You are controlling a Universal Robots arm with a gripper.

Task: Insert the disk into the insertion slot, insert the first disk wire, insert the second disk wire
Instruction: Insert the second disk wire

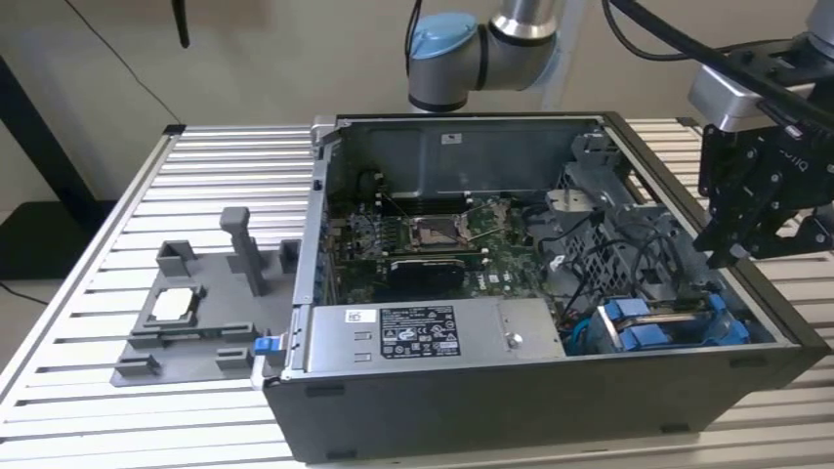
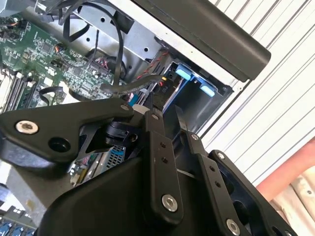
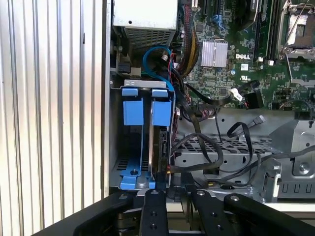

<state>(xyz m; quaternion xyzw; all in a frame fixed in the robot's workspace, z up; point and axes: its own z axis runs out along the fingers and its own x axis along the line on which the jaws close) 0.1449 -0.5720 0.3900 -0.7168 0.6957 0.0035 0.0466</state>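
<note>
First wrist view: I'm looking down into the insertion slot (image 3: 165,84). The disk (image 3: 161,150) is sitting in it edge-on, with its blue carrier tab (image 3: 162,110) capping one end. A second blue tab (image 3: 132,105) is sitting just beside it.

I'm judging the disk step as done. I can't tell whether any wire is plugged in. Loose black cables (image 3: 211,152) are draping over the cage right next to the disk, between it and the motherboard (image 3: 231,64).

The gripper (image 3: 173,192) is hovering over the end of the disk opposite the tabs. Its fingers (image 3: 152,211) are standing a narrow gap apart, and I'm seeing nothing between them.

In the exterior view the gripper is hanging above the computer case (image 1: 521,401) at the exterior view's right, over the corner with the blue carriers. It's clear of the metalwork as far as I can see.

Handling, my read:
- **Build:** I'm treating the disk as rigid, dense for its size, and unforgiving of knocks or twisting.
- **Metal faces:** They're looking smooth, so I'm expecting a pinch there to slip.
- **Where to grip:** The blue plastic carrier is the safer hold, either at the end tabs or along the long rails. That keeps the pads off the label face and the connector edge.
- **Cables:** They're looking soft and springy, so I'd take them at the plug body, not the cord.
</note>
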